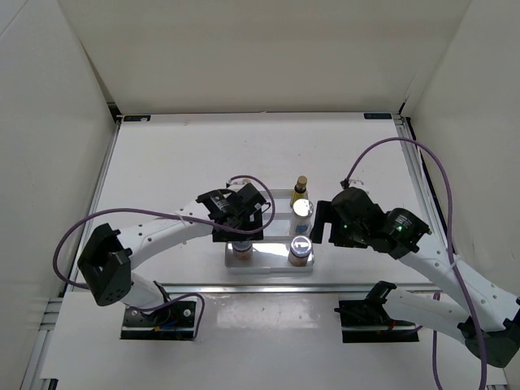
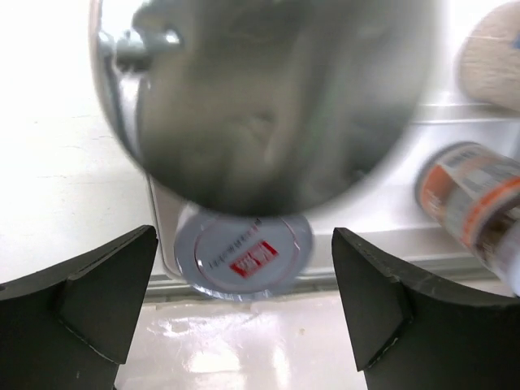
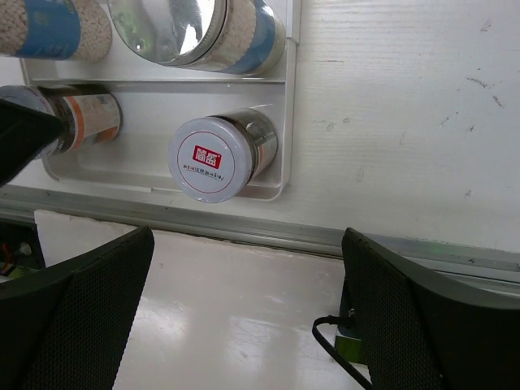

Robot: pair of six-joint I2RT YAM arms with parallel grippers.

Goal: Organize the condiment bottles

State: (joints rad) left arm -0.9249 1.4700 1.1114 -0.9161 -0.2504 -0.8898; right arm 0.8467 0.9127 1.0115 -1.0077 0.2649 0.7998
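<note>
Could knock the silver-capped bottle [image 2: 268, 106] onto the short jar [image 2: 244, 258] in front if lowered off-centre — with left gripper [image 2: 244, 236] spread wide just above it, right gripper [image 3: 248, 236] parted too, empty.

Two jars [image 3: 218, 158], perhaps three bottles [image 1: 301, 188]

Plain white counter [image 1: 187, 154], plain white stepped tray [image 1: 266, 262] by its near edge. The slim bottle [image 1: 301, 189] is amber-yellow with a gold cap. The short jar [image 3: 208, 158] has a pale silver lid with a small red square mark; the second jar [image 3: 89, 114] wears an orange-and-white label. The taller bottle [image 3: 240, 41] carries a blue band over what looks like speckled beige.
</note>
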